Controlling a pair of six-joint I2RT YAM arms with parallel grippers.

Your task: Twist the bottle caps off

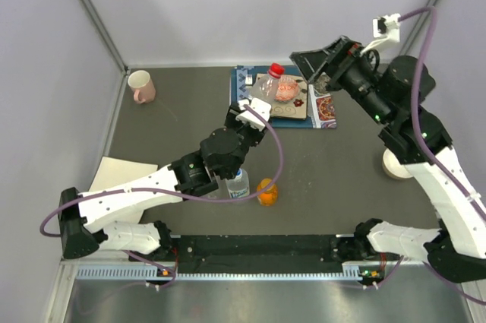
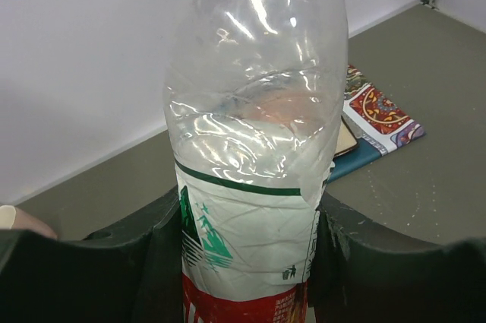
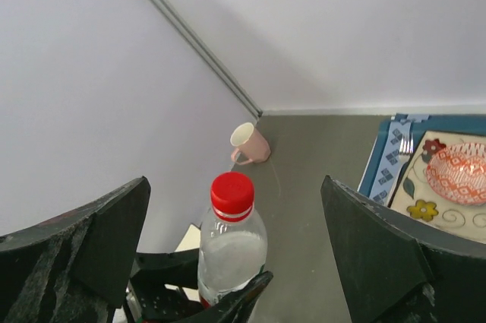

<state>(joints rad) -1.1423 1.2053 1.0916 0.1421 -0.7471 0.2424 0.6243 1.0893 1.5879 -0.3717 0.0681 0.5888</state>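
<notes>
Clamped tight on the red-label bottle (image 2: 254, 148) with the left gripper (image 1: 250, 110), jaws pressed against its sides, at upper centre of the top view by the placemat (image 1: 328, 110). Flanking its red cap (image 3: 231, 192) with the right gripper (image 1: 304, 68), jaws wide apart (touching neither side). Lower centre of the top view: blue-white label bottle (image 1: 238, 182) just beside orange bottle (image 1: 266, 192).

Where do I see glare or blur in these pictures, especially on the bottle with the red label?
Left wrist view: white glare streaks run down the clear bottle, which fills much of the frame. Right wrist view: the red cap is sharp, and the pink mug far behind is clear too. Top external view: the light is even and the shadows are faint.
</notes>
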